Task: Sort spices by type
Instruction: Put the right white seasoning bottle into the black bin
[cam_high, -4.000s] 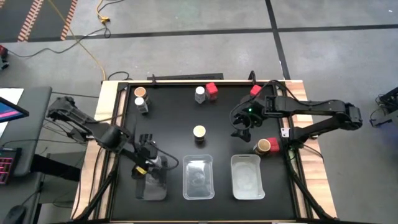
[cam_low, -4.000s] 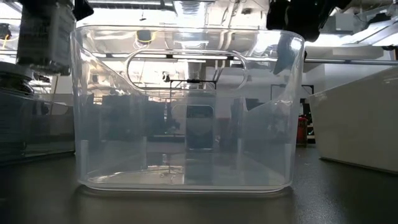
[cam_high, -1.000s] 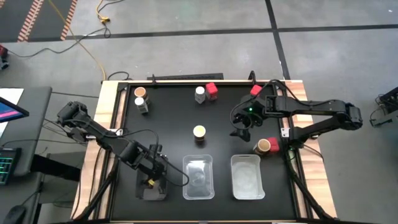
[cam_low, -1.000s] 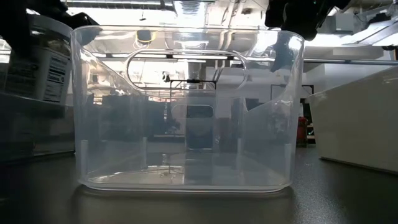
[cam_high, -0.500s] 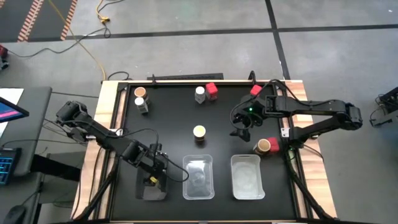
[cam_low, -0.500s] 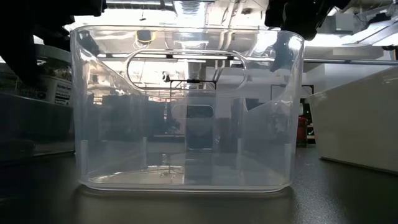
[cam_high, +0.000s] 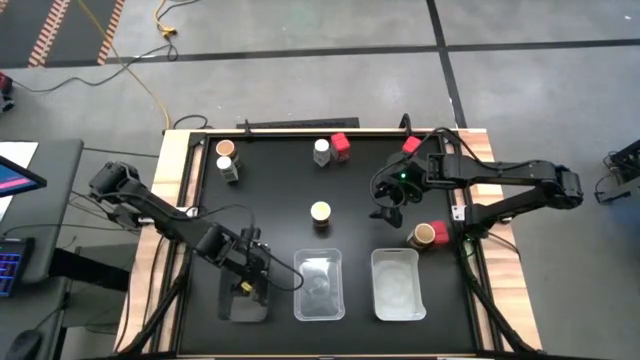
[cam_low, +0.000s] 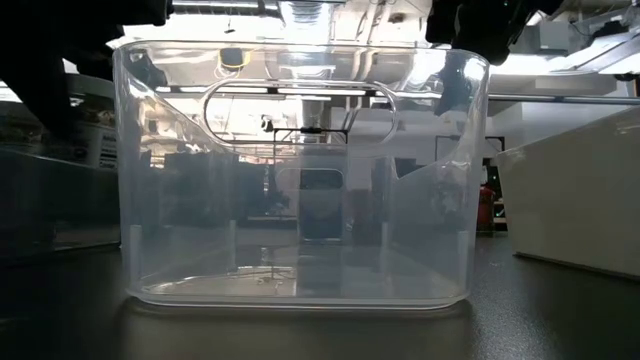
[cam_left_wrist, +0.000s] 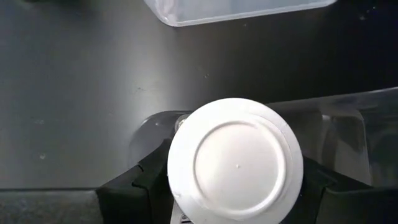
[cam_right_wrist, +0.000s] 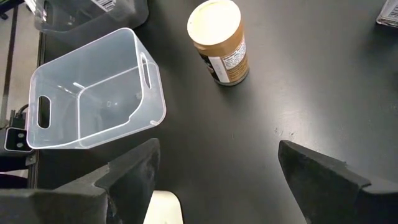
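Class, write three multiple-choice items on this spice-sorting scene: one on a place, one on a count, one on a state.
1. Where is the left gripper?
A. Over the leftmost tray
B. At the table's far edge
C. Beside the red-capped jars

2. How many clear trays line the near edge?
A. One
B. Three
C. Five

3. What state is the right gripper in?
A. Shut on a red cap
B. Shut on a tray
C. Open, holding nothing

Answers: 1 A, the high view shows it above that tray, shut on the white-capped jar. 2 B, three stand side by side, with the middle tray and the right tray. 3 C, its fingers stand apart over bare table near the cream-lidded jar.
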